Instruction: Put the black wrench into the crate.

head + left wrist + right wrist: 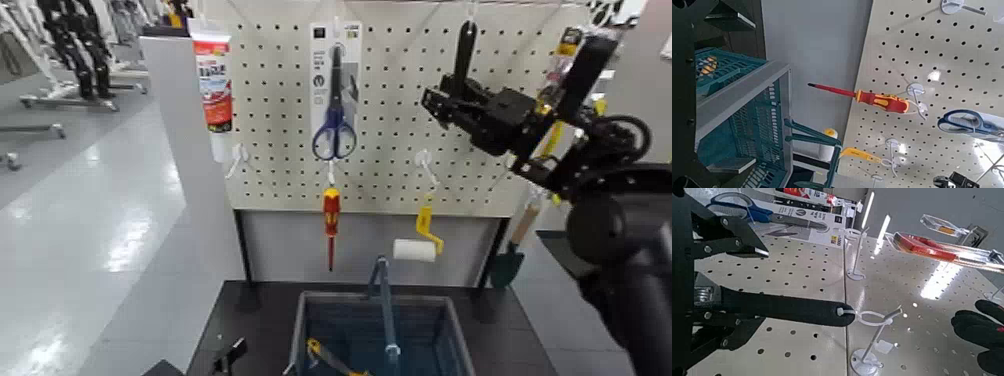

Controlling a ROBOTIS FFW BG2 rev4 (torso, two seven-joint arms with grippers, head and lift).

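Right gripper (447, 100) fingers are closing around the black wrench (466, 45), hung high on the pegboard (400, 150), far above the crate (300, 340).

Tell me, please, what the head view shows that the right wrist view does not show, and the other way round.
Only the head view shows the crate below the pegboard, the red-and-yellow screwdriver hanging above it, the small paint roller, and the whole right arm raised to the board.

Only the right wrist view shows from close the right gripper with its fingers set around the black wrench, and the wrench's end on a white hook.

Both show the pegboard, the blue-handled scissors, the wrench and the right gripper.
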